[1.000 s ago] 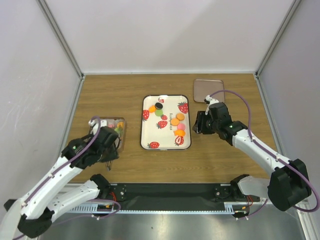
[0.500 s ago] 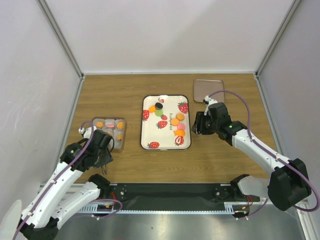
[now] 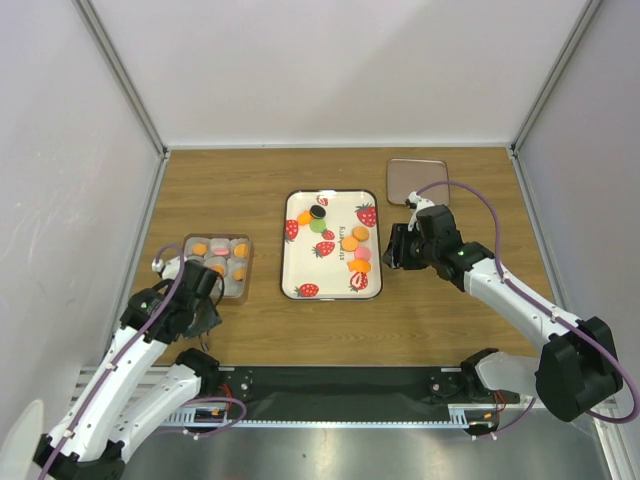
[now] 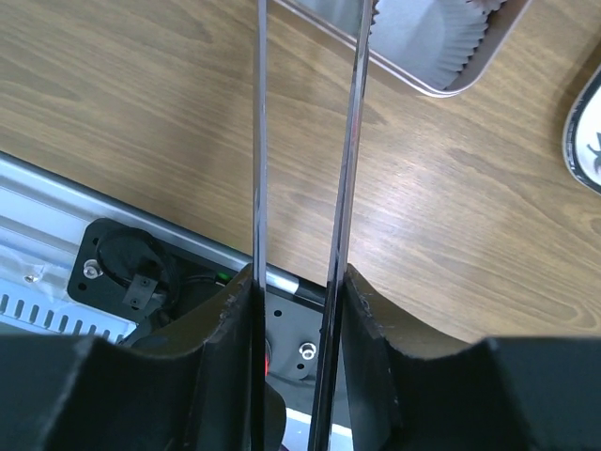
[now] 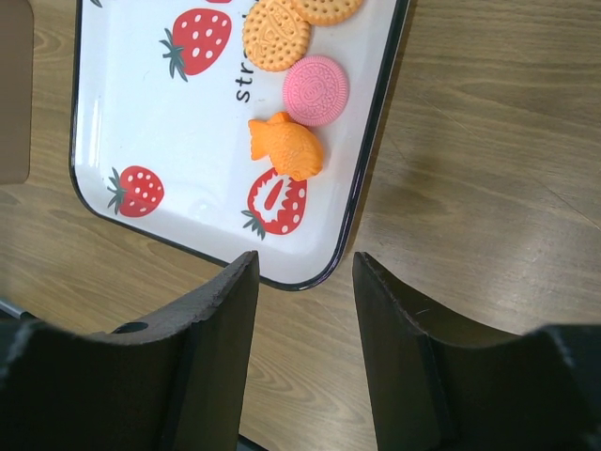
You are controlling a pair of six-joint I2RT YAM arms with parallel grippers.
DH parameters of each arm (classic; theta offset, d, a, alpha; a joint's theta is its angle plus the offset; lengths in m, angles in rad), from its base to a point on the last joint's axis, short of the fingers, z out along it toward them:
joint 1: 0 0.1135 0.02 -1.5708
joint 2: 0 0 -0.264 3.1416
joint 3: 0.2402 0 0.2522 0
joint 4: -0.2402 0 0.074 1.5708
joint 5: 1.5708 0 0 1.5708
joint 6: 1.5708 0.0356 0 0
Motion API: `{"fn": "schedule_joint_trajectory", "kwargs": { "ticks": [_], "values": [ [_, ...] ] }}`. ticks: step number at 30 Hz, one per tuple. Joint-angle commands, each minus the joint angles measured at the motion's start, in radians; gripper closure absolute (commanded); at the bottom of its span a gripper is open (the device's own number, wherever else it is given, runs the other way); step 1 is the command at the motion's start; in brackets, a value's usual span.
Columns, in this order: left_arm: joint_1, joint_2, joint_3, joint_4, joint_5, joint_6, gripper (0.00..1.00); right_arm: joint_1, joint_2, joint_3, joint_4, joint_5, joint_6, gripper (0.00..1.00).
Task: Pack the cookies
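The left end effector (image 4: 296,282) is clamped on a pair of thin silver metal tongs (image 4: 260,141). One blade lies along the inner face of each finger, and the two blades run forward side by side with a narrow gap between them. Their tips lie out of the wrist view, so it cannot be told whether anything sits between them. Under this end effector lies the brown wooden counter (image 4: 122,113). Just ahead of it sits a small rectangular silver tin (image 3: 248,265) lined with white pleated paper cups (image 4: 427,38). Some of the cookies (image 3: 200,248), small round discs in orange and pink, already rest in those cups.

Between the two end effectors, a white rounded-rectangle tray with a dark rim and red strawberry prints (image 3: 300,265) carries the remaining ones. There is a black disc on a green one (image 3: 318,214) with an orange disc beside it, and a cluster nearer the right arm.

The right end effector (image 5: 302,268) stands open with nothing between its fingers, over the tray's corner. Directly ahead of it lie an orange fish-shaped biscuit (image 5: 286,148), then a pink round one (image 5: 315,90), then an orange round one (image 5: 275,35). Farther beyond this end effector, a flat brownish rectangular lid (image 3: 417,180) rests on the counter.
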Motion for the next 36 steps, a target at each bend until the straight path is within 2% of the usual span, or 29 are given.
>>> {"fn": "schedule_joint_trajectory", "kwargs": {
  "ticks": [1,24,36],
  "values": [
    [0.016,-0.016,-0.014,-0.015,-0.002,0.025,0.58,0.006,-0.012,0.031,0.018,-0.014,-0.001,0.5],
    [0.022,-0.012,-0.016,-0.019,0.025,0.02,0.59,0.007,-0.012,0.031,0.016,-0.008,-0.001,0.49],
    [0.022,-0.016,-0.004,-0.041,0.016,0.011,0.53,0.009,-0.012,0.031,0.016,-0.008,-0.002,0.49]
  ]
}}
